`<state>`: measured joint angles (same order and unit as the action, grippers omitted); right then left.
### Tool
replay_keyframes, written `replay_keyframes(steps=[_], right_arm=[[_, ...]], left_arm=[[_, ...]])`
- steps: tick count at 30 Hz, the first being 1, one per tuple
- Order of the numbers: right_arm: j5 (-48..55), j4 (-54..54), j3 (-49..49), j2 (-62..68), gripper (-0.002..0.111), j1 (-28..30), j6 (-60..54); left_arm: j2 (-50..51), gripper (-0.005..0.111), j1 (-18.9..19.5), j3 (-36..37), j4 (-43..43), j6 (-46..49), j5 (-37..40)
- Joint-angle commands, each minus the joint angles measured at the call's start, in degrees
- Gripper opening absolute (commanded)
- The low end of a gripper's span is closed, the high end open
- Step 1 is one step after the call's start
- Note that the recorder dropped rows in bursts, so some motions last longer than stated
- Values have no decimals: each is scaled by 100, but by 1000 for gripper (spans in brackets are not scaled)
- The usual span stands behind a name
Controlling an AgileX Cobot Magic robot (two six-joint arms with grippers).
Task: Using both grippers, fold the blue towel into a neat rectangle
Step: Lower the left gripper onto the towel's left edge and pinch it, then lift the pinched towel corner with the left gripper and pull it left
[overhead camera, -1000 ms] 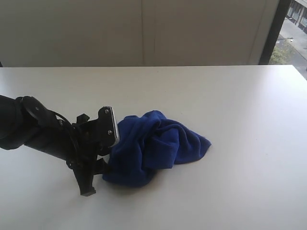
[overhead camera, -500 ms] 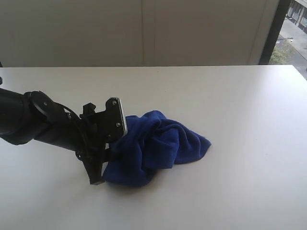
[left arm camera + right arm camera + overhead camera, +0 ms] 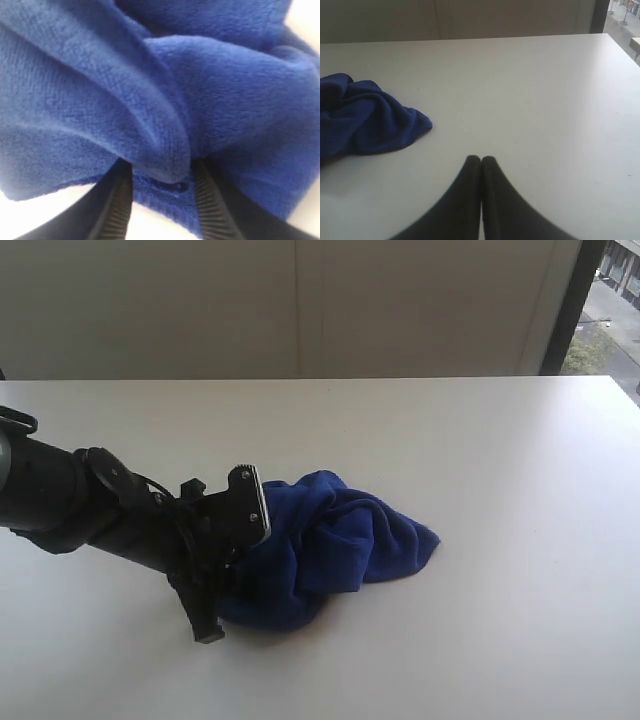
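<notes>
A black arm (image 3: 90, 510) reaches in low over the left edge of the white tabletop (image 3: 480, 440), angled toward the middle. At its end the left gripper (image 3: 161, 172) is pushed into the left side of the blue towel (image 3: 330, 535). Seen close up from the wrist, its two ribbed fingers (image 3: 120, 205) stand well apart, one on each side of a thick rolled fold of cloth. The fold fills the gap between them and bulges over their tips. The jaws are open around it rather than clamped, and the cloth does not look squeezed.

The towel itself lies in a crumpled heap, not flat, with deep creases and one rounded corner sticking out toward the right. It sits left of the middle of the tabletop, nearer the front edge than the back edge, and rests on the surface. A soft shadow shows beneath its front side.

To the right of the towel the tabletop is bare white out to the right edge. The right gripper (image 3: 481, 160) shows only in its own wrist view. It hangs above the tabletop, well apart from the towel, with its two black fingers pressed flat together and nothing between them.

A pale wall (image 3: 300, 300) runs behind the back edge, and a dark window frame (image 3: 565, 305) stands by the back right corner.
</notes>
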<state>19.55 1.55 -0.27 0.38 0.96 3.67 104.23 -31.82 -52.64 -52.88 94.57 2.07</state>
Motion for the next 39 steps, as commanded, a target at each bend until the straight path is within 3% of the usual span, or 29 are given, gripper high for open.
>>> replay_keyframes(steps=[1,12,19,27,32,39], right_arm=[[-32,19,27,-38,0,19,3],[-32,19,27,-38,0,19,3],[-32,19,27,-38,0,19,3],[-32,19,27,-38,0,19,3],[-32,19,27,-38,0,19,3],[-32,19,27,-38,0,19,3]], left_arm=[[-139,40,-33,-10,-180,-348,-504],[-552,38,-33,-10,-158,-321,-593],[-622,0,-33,-10,-158,-311,-593],[-1099,0,-33,-10,-158,-311,-580],[-1776,0,-33,-10,-151,-311,-117],[-2602,0,-33,-10,898,-467,680]])
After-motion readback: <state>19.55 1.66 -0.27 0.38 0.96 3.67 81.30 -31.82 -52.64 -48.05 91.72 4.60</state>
